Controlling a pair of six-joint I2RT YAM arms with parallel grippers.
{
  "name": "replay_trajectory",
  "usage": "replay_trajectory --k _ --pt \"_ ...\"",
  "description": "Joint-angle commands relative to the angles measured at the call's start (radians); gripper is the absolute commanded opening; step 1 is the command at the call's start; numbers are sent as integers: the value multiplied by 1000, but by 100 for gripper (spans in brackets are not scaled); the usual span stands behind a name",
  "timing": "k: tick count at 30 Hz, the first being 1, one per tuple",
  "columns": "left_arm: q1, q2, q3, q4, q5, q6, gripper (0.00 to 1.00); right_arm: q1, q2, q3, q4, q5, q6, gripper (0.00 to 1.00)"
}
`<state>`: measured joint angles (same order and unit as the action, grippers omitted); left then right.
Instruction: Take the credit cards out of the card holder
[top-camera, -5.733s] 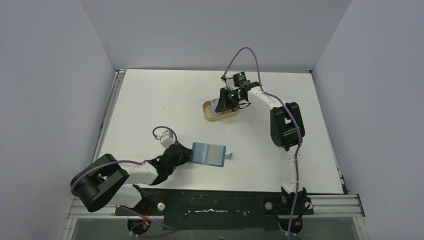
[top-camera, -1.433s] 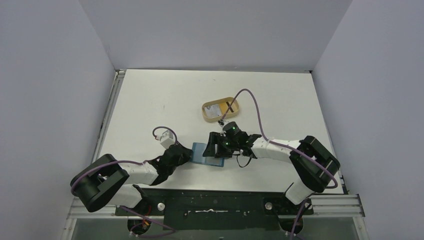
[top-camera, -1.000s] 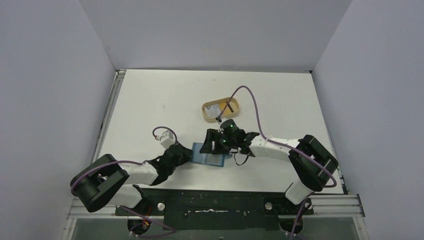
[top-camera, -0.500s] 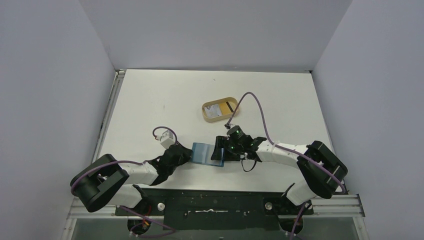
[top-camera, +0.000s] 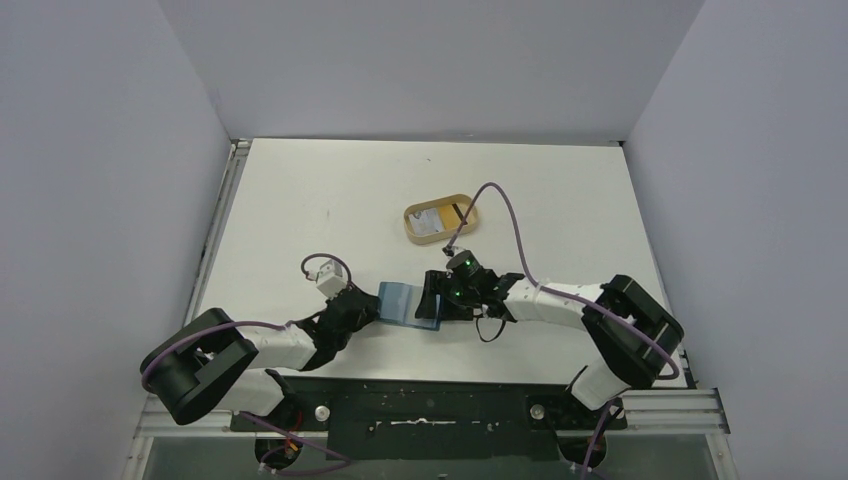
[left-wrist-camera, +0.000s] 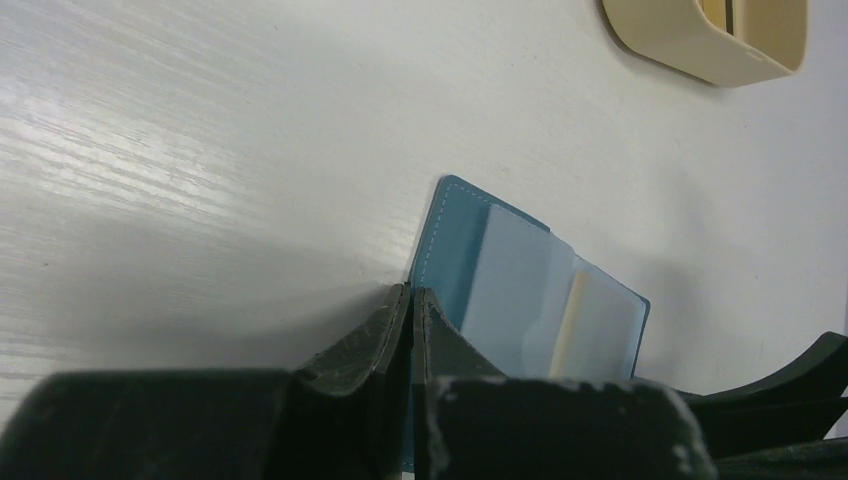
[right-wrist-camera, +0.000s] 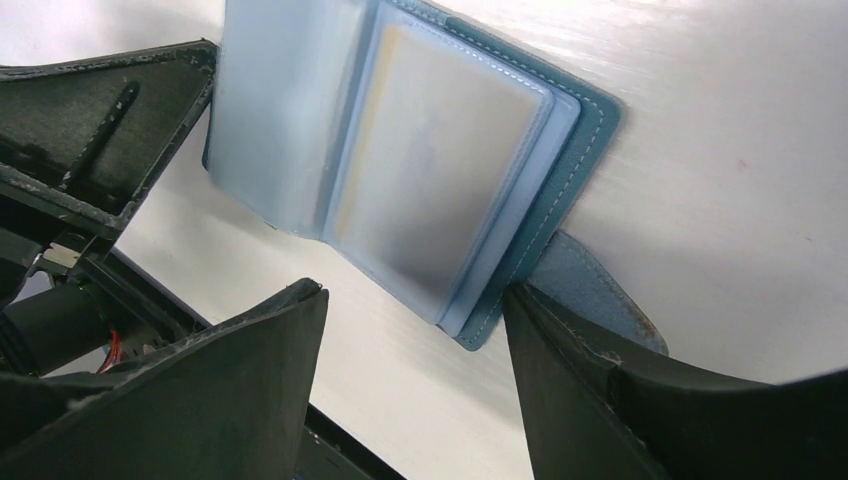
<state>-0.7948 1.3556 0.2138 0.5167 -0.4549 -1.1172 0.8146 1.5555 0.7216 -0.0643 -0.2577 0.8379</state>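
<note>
Pinching the card holder (top-camera: 408, 303) by its left edge with the left gripper (left-wrist-camera: 411, 295), fingers pressed almost together on the teal cover. Straddling its right edge with the right gripper (right-wrist-camera: 412, 300), fingers spread wide, gripping nothing; snap tab (right-wrist-camera: 600, 290) partly hidden under one finger. Counting one holder, open, close to the near edge of the worktop (top-camera: 330, 200), about midway between left and right edges: stitched teal cover, cloudy plastic sleeves (right-wrist-camera: 440, 170). Cannot tell whether the thin tan strip (left-wrist-camera: 574, 312) behind a sleeve is a card. Counting two credit cards (top-camera: 428, 221) in one tan oval tray (top-camera: 412, 232) toward the worktop's middle: one whitish, one gold-tan with dark stripe, edges hidden by the rim.
</note>
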Motion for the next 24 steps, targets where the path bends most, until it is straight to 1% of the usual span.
replay_trajectory --k 1,7,14,19,24 --pt "-9 5 -8 -102 55 13 0 44 60 33 130 -6 27 67" --pt "-9 12 -6 -97 59 13 0 56 91 76 164 -20 23 67" --pt "-8 17 -4 -96 62 17 0 61 119 105 243 -35 33 66" --pt "-9 19 0 -96 65 17 0 60 70 106 284 -33 24 66" --pt "-9 26 3 -93 68 19 0 58 -3 134 270 -41 5 66"
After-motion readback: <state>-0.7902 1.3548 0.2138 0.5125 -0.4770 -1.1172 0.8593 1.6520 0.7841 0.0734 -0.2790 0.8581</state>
